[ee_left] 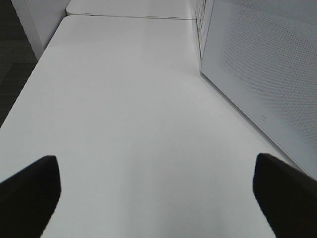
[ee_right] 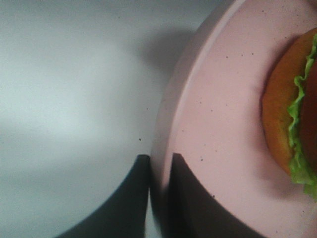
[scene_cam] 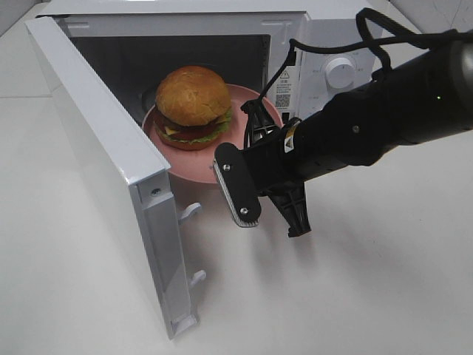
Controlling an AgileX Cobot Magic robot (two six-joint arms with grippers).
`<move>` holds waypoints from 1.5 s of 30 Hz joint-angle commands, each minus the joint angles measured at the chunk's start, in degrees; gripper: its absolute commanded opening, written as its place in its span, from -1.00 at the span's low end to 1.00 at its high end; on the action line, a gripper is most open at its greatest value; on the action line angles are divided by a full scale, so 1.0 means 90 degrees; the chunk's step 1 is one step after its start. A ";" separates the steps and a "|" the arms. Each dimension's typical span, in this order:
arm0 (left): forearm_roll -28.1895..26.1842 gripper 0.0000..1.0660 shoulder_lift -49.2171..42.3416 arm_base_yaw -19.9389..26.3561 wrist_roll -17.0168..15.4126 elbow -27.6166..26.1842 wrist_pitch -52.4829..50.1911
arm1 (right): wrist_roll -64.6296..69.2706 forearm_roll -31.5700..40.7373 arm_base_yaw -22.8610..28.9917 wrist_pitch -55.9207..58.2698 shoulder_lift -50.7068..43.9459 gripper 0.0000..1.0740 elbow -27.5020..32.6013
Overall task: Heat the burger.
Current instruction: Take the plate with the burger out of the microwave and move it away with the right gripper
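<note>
- Sitting on a pink plate (scene_cam: 251,105), the burger (scene_cam: 194,107) rests in the mouth of the microwave (scene_cam: 185,22), partly inside the cavity, with the plate's near edge sticking out past the opening.
- The microwave's door (scene_cam: 103,177) hangs wide open, swung toward the near side of the desk (scene_cam: 369,281).
- The right pincer (ee_right: 159,166) is clenched on the plate's rim: in the right wrist view its two dark fingers (ee_right: 133,188) stand one on each side of the pink edge, one under it and one on top.
- In that same view the burger's bun and green lettuce show near the far side of the plate, apart from the fingers.
- From above, the right arm (scene_cam: 384,111) reaches in front of the microwave's control panel, below its white knob (scene_cam: 340,72).
- The left pincer (ee_left: 158,198) is released, its dark tips wide apart over bare desk, beside the microwave's white perforated side wall (ee_left: 257,64) and holding nothing.
</note>
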 commanded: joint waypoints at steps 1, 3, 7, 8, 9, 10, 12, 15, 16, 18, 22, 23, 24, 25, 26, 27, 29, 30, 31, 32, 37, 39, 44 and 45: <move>0.0000 0.83 -0.0070 0.0013 -0.0025 0.0006 -0.0095 | 0.0172 0.0115 -0.0108 -0.0738 -0.0299 -1.00 0.0146; 0.0000 0.83 -0.0070 0.0013 -0.0025 0.0006 -0.0095 | 0.0172 0.0115 -0.0108 -0.0834 -0.0427 -1.00 0.0312; 0.0000 0.83 -0.0070 0.0013 -0.0025 0.0006 -0.0095 | 0.0185 0.0115 -0.0108 -0.0872 -0.0637 -1.00 0.0598; 0.0000 0.83 -0.0070 0.0013 -0.0025 0.0006 -0.0095 | 0.0185 0.0115 -0.0108 -0.0872 -0.0637 -1.00 0.0598; 0.0000 0.83 -0.0070 0.0013 -0.0025 0.0006 -0.0095 | 0.0197 0.0115 -0.0108 -0.0904 -0.0726 -1.00 0.0738; 0.0000 0.83 -0.0070 0.0013 -0.0025 0.0006 -0.0095 | 0.0197 0.0115 -0.0108 -0.0968 -0.0828 -1.00 0.0898; 0.0000 0.83 -0.0070 0.0013 -0.0025 0.0006 -0.0095 | 0.0197 0.0115 -0.0108 -0.1095 -0.0974 -1.00 0.1101; 0.0000 0.83 -0.0070 0.0013 -0.0025 0.0006 -0.0095 | 0.0197 0.0115 -0.0108 -0.1210 -0.1178 -1.00 0.1356; 0.0000 0.83 -0.0070 0.0013 -0.0025 0.0006 -0.0095 | 0.0197 0.0115 -0.0108 -0.1210 -0.1178 -1.00 0.1356; 0.0000 0.83 -0.0070 0.0013 -0.0025 0.0006 -0.0095 | 0.0204 0.0115 -0.0102 -0.1241 -0.1394 -1.00 0.1592; 0.0000 0.83 -0.0070 0.0013 -0.0025 0.0006 -0.0095 | 0.0216 0.0115 -0.0102 -0.1292 -0.1623 -1.00 0.1840; 0.0000 0.83 -0.0070 0.0013 -0.0025 0.0006 -0.0095 | 0.0223 0.0115 -0.0102 -0.1343 -0.1757 -1.00 0.1993; 0.0000 0.83 -0.0070 0.0013 -0.0025 0.0006 -0.0095 | 0.0223 0.0115 -0.0102 -0.1343 -0.1757 -1.00 0.1993; 0.0000 0.83 -0.0070 0.0013 -0.0025 0.0006 -0.0095 | 0.0223 0.0115 -0.0102 -0.1356 -0.1840 -1.00 0.2075; 0.0000 0.83 -0.0070 0.0013 -0.0025 0.0006 -0.0095 | 0.0229 0.0115 -0.0102 -0.1375 -0.1993 -1.00 0.2222; 0.0000 0.83 -0.0070 0.0013 -0.0025 0.0006 -0.0095 | 0.0229 0.0115 -0.0102 -0.1375 -0.1993 -1.00 0.2222; 0.0000 0.83 -0.0070 0.0013 -0.0025 0.0006 -0.0095 | 0.0255 0.0115 -0.0102 -0.1375 -0.2228 -1.00 0.2438; 0.0000 0.83 -0.0070 0.0013 -0.0025 0.0006 -0.0095 | 0.0255 0.0115 -0.0102 -0.1375 -0.2228 -1.00 0.2438; 0.0000 0.83 -0.0070 0.0013 -0.0025 0.0006 -0.0095 | 0.0274 0.0115 -0.0102 -0.1375 -0.2368 -1.00 0.2597; 0.0000 0.83 -0.0070 0.0013 -0.0025 0.0006 -0.0095 | 0.0293 0.0115 -0.0102 -0.1375 -0.2457 -1.00 0.2661; 0.0000 0.83 -0.0070 0.0013 -0.0025 0.0006 -0.0095 | 0.0458 0.0115 -0.0102 -0.1362 -0.2839 -1.00 0.3056; 0.0000 0.83 -0.0070 0.0013 -0.0025 0.0006 -0.0095 | 0.0611 0.0115 -0.0102 -0.1343 -0.2986 -1.00 0.3215; 0.0000 0.83 -0.0070 0.0013 -0.0025 0.0006 -0.0095 | 0.0834 0.0127 -0.0102 -0.1331 -0.3349 -1.00 0.3648; 0.0000 0.83 -0.0070 0.0013 -0.0025 0.0006 -0.0095 | 0.0834 0.0127 -0.0102 -0.1331 -0.3349 -1.00 0.3648</move>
